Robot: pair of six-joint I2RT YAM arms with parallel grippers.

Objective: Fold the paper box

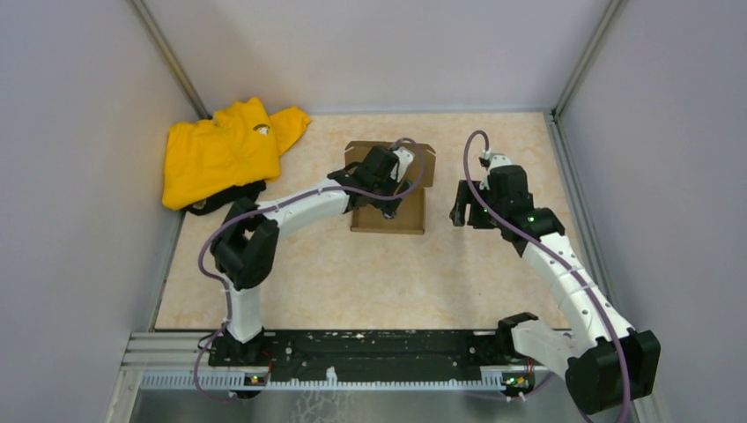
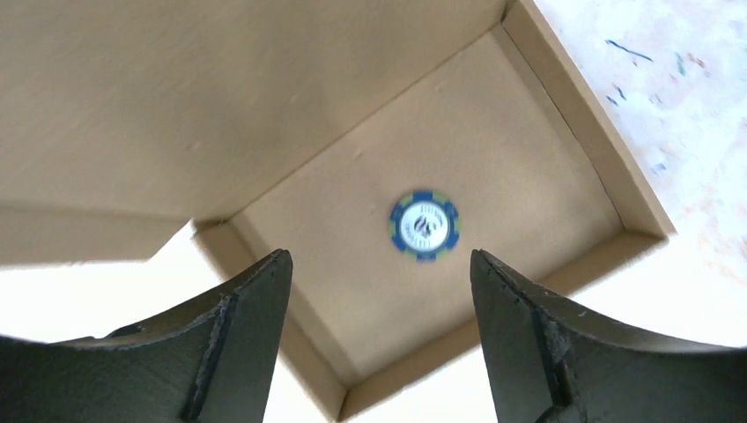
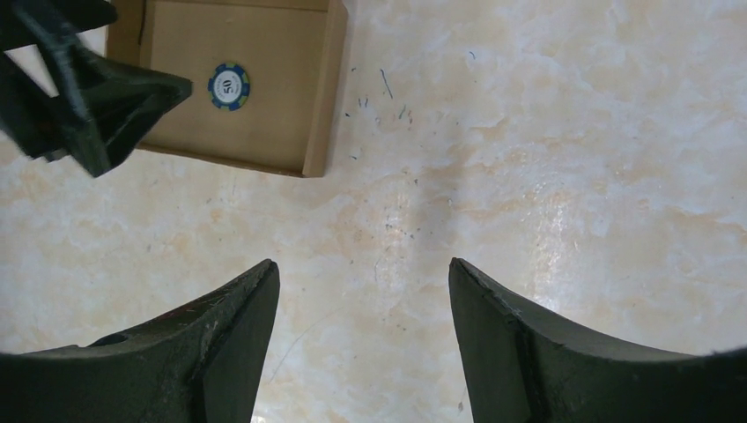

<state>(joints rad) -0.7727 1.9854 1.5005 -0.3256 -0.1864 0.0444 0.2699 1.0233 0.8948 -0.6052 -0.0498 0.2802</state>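
Note:
The brown paper box (image 1: 389, 213) sits mid-table with its walls up and its lid flap (image 1: 421, 160) standing open at the far side. A blue-and-white poker chip (image 2: 425, 224) lies on its floor; it also shows in the right wrist view (image 3: 229, 85). My left gripper (image 1: 388, 204) hovers over the open box, jaws open and empty (image 2: 379, 264). My right gripper (image 1: 467, 214) hangs above bare table to the right of the box (image 3: 264, 79), jaws open and empty (image 3: 363, 269).
A crumpled yellow garment (image 1: 225, 150) lies in the far left corner. Grey walls enclose the table on three sides. The black base rail (image 1: 370, 352) runs along the near edge.

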